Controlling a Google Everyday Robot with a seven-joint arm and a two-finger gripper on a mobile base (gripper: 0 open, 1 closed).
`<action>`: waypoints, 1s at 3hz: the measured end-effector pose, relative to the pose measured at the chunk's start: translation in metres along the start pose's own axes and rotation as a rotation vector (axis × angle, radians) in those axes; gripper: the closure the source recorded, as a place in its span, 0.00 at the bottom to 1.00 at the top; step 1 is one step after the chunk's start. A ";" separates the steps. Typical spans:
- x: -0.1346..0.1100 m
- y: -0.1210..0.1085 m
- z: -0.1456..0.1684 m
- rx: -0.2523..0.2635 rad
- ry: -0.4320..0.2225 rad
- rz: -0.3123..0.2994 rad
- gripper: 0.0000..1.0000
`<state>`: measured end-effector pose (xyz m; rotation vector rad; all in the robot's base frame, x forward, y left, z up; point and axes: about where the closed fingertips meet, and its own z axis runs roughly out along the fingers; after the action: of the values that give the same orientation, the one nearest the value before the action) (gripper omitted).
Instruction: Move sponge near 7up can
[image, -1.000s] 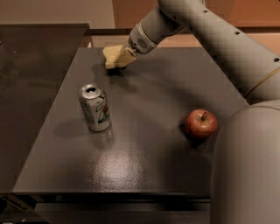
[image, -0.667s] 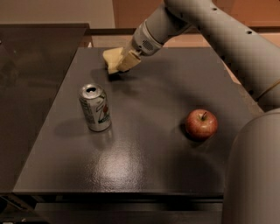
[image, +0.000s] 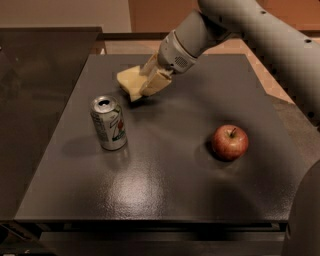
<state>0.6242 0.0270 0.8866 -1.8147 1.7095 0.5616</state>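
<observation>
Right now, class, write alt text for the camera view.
The robot's hand grips the sponge at the far side of the dark table, just behind the upright 7up can. A red apple sits apart on the right.

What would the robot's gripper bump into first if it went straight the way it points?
Probably the 7up can, down-left of the gripper holding the sponge; depth is unclear, so it may meet the table first.
</observation>
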 end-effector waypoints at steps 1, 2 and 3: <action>0.001 0.028 -0.004 -0.058 -0.008 -0.066 1.00; 0.002 0.051 -0.004 -0.109 -0.023 -0.103 0.84; 0.003 0.068 -0.004 -0.152 -0.035 -0.121 0.61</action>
<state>0.5570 0.0211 0.8785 -1.9868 1.5587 0.6841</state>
